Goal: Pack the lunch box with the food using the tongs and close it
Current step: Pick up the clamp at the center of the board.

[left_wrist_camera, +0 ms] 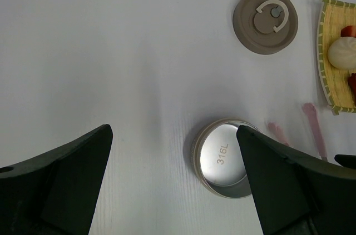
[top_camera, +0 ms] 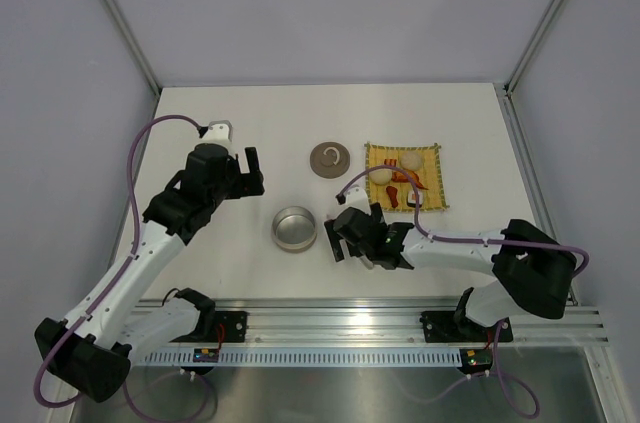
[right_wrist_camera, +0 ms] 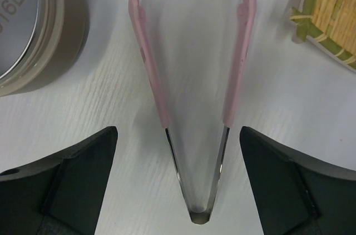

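round shallow silver metal tin [left_wrist_camera: 222,160]; flat grey-brown disc lid [left_wrist_camera: 265,21], paler ring; slim V-shaped metal tongs [right_wrist_camera: 236,74] pink at the tips, silver at the joint; yellow woven mat [right_wrist_camera: 334,13], green-striped edge; cream round toy bun [left_wrist_camera: 342,53]; white table [left_wrist_camera: 111,51].

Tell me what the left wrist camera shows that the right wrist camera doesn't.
Only the left wrist view shows the lid, lying apart from the lunch box, and the food on the mat. Only the right wrist view shows the tongs whole, down to their joined metal end, framed by the open right hand. Both show the lunch box, mat edge and pink tong tips.
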`<action>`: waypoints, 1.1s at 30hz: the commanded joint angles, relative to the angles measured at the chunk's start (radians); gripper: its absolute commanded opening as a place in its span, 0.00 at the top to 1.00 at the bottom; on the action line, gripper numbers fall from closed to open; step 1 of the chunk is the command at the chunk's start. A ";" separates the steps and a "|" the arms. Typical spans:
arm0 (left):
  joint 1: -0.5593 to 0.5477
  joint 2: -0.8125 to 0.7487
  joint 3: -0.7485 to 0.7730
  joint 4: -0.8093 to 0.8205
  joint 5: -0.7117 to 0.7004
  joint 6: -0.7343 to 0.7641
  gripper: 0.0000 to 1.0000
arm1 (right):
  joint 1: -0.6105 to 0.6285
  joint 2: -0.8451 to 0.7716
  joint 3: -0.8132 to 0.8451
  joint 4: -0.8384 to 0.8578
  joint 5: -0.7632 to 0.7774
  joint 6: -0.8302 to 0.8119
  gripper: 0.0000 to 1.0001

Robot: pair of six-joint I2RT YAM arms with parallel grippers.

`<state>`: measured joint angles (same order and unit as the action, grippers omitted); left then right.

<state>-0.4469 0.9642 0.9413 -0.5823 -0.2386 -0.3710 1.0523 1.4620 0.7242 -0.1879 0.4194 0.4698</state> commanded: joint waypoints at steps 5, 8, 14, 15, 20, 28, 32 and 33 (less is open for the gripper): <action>-0.006 -0.002 0.013 0.032 0.002 -0.008 0.01 | 0.012 0.027 -0.011 0.077 0.087 -0.007 0.01; -0.006 0.001 0.013 0.030 0.001 -0.008 0.01 | 0.011 0.020 -0.034 0.094 0.100 -0.003 0.01; -0.004 -0.001 0.014 0.029 -0.001 -0.008 0.01 | 0.011 0.011 -0.088 0.143 0.062 -0.005 0.00; -0.006 0.001 0.014 0.030 -0.001 -0.008 0.01 | 0.012 0.012 -0.092 0.160 0.050 -0.005 0.01; -0.006 0.001 0.013 0.029 0.005 -0.017 0.01 | 0.012 0.027 -0.127 0.211 0.022 0.012 0.01; -0.004 -0.007 0.014 0.022 0.002 -0.019 0.01 | 0.012 0.093 -0.105 0.223 0.050 -0.008 0.16; -0.006 -0.013 0.014 0.016 -0.002 -0.017 0.01 | 0.011 0.107 -0.094 0.228 0.055 -0.008 0.29; -0.004 -0.016 0.013 0.013 -0.004 -0.019 0.01 | 0.011 0.106 -0.094 0.226 0.056 -0.008 0.32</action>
<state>-0.4473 0.9638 0.9413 -0.5850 -0.2390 -0.3756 1.0542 1.5391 0.6250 0.0566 0.4698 0.4583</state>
